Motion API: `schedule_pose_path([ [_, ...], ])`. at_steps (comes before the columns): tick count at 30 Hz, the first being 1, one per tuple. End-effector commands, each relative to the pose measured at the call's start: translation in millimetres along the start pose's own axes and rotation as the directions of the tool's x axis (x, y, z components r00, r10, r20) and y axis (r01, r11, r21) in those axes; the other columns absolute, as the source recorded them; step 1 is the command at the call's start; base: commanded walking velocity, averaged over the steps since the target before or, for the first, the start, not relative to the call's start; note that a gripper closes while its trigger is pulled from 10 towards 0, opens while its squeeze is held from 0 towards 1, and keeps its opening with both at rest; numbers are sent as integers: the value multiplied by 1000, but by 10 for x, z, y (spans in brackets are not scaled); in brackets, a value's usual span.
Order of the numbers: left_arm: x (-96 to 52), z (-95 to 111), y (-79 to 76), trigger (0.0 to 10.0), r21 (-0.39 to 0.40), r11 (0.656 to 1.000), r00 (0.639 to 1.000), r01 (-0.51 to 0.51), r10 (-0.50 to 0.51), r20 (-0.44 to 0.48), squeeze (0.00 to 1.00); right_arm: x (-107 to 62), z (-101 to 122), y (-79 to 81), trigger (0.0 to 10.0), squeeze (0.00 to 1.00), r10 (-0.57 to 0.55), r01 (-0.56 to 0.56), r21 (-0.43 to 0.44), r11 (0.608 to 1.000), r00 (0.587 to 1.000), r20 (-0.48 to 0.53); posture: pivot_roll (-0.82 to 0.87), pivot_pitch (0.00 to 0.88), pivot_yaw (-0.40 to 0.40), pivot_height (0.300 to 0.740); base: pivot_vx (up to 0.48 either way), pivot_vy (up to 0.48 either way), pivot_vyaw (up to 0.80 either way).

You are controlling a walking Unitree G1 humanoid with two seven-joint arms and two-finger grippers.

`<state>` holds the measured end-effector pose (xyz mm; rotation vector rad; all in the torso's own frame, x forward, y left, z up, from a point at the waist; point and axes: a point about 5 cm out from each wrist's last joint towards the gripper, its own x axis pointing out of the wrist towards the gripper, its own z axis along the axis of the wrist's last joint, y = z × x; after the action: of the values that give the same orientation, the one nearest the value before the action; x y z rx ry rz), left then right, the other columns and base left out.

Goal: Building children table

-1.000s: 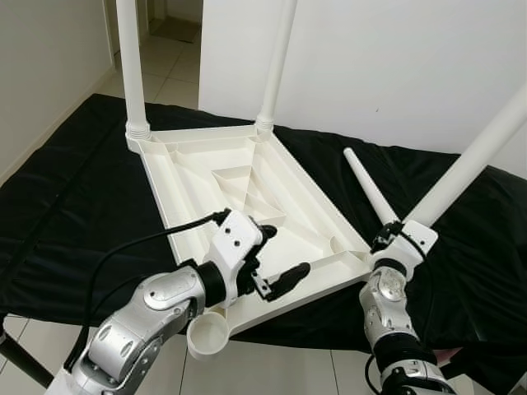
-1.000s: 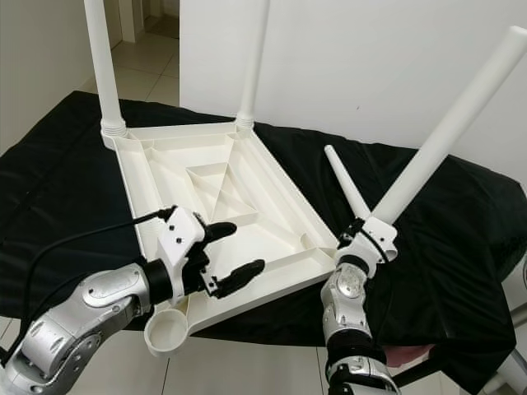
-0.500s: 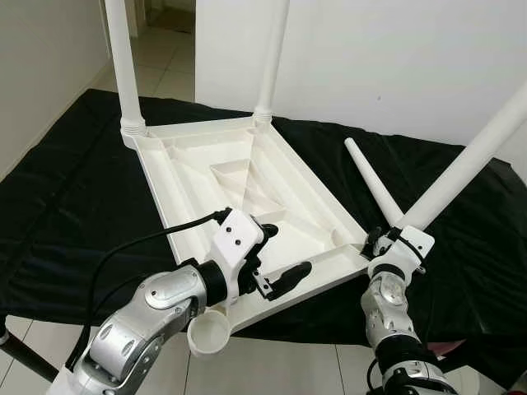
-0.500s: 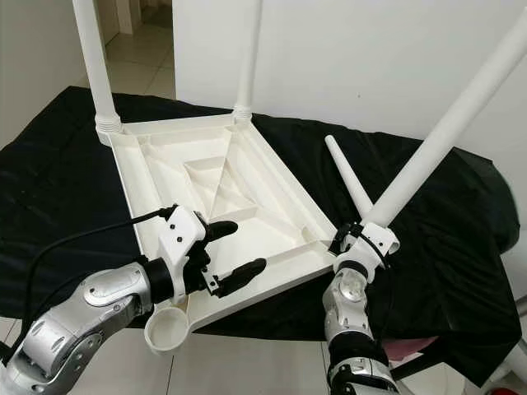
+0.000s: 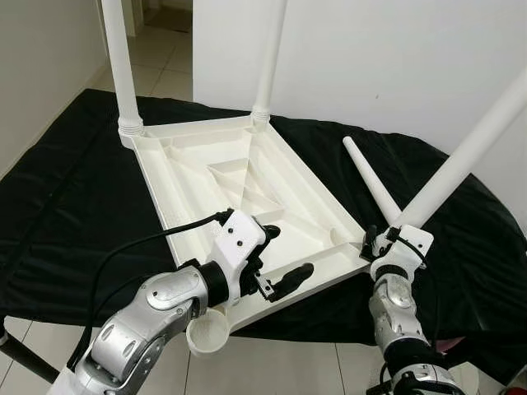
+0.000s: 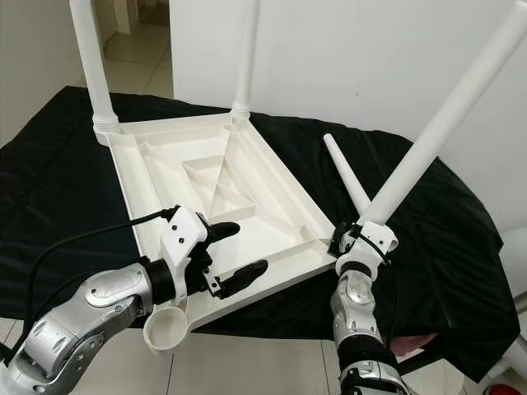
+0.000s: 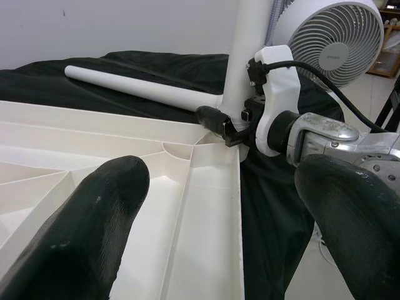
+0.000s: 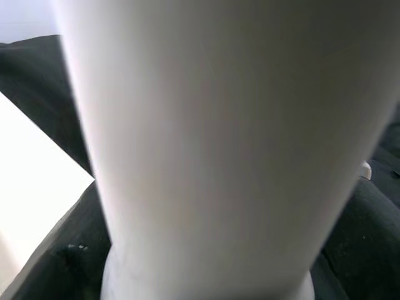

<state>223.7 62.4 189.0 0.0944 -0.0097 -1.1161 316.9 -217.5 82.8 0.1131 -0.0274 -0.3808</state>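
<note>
A white tabletop (image 5: 206, 177) lies upside down on a black cloth. Two white legs (image 5: 115, 58) (image 5: 272, 58) stand in its far corners. My right gripper (image 5: 385, 243) is shut on the thick end of a third leg (image 5: 469, 152), which tilts up to the right just beside the tabletop's near right corner (image 5: 356, 251). A fourth leg (image 5: 370, 185) lies loose on the cloth behind it. My left gripper (image 5: 288, 251) is open, with one finger over the tabletop's inside and the other outside its near rim (image 7: 234, 206).
An empty round leg socket (image 5: 207, 333) juts from the tabletop's near left corner, over the cloth's edge. The black cloth (image 5: 74, 197) covers the whole work surface. A white wall stands behind. A standing fan (image 7: 331, 37) is off to the right.
The whole picture has shifted a little. The held leg now tilts slightly more upright, its base a bit closer to the near right corner. My left gripper has stayed put.
</note>
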Motion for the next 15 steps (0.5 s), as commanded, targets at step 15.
schedule_pose_path([
  [15,11,9,-36,10000,-5,999,999,38,-38,1,0,-115,44,-6,10000,0,244,-240,-71,968,968,60,58,0,-127,740,0,0,0],
])
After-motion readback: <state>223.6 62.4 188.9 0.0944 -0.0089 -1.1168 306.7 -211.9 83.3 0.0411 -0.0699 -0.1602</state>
